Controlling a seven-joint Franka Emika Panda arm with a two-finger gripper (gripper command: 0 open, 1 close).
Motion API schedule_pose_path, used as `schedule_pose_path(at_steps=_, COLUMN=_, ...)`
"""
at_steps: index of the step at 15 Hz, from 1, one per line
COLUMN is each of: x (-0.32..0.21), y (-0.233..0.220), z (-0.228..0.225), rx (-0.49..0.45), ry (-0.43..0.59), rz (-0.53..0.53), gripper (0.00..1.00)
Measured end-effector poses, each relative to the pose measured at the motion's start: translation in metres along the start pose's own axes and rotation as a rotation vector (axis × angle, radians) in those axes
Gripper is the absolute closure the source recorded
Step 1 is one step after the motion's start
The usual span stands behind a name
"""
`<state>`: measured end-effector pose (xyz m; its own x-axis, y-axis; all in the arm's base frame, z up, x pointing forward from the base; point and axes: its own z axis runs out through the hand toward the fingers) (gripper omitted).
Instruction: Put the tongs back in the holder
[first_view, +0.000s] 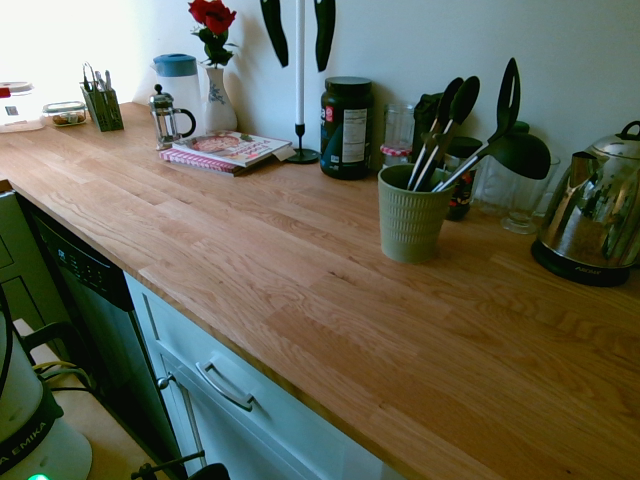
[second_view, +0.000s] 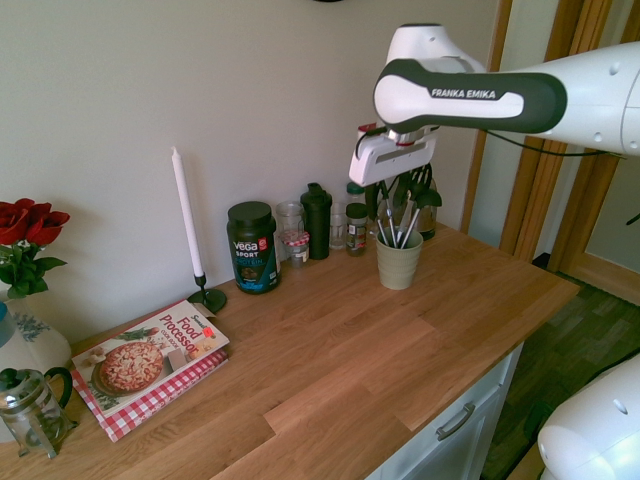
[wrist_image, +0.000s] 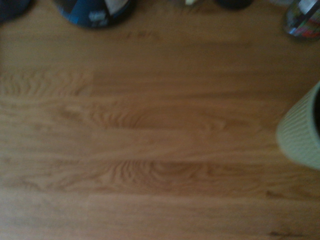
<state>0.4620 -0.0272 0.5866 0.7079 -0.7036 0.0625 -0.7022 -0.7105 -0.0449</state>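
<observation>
The gripper (second_view: 400, 185) hangs above the holder (second_view: 399, 262) in the second exterior view; its fingers are apart. In the first exterior view the tongs (first_view: 437, 133) stand inside the green holder (first_view: 415, 213), beside a black ladle (first_view: 505, 140), on the wooden counter (first_view: 300, 290); the wrist view shows the holder's ribbed wall (wrist_image: 300, 132) at the edge.

Hidden, cropped and blurred items

Holder (wrist_image: 301, 131): cut by wrist view's edge, soft-focus. Gripper (second_view: 400, 178): fingers lost against dark utensils behind in second exterior view, though apart. Tongs (first_view: 437, 140): lower arms concealed inside holder. Kettle (first_view: 594, 208): cropped at frame edge. Dark tub (wrist_image: 93, 10): blurred, cropped.
</observation>
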Motion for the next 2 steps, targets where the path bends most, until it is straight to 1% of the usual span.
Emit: schedule_pose_path(at_steps=2, x=-0.024, y=-0.025, z=0.059, rx=-0.073, ry=-0.079, rz=-0.039, gripper=0.00)
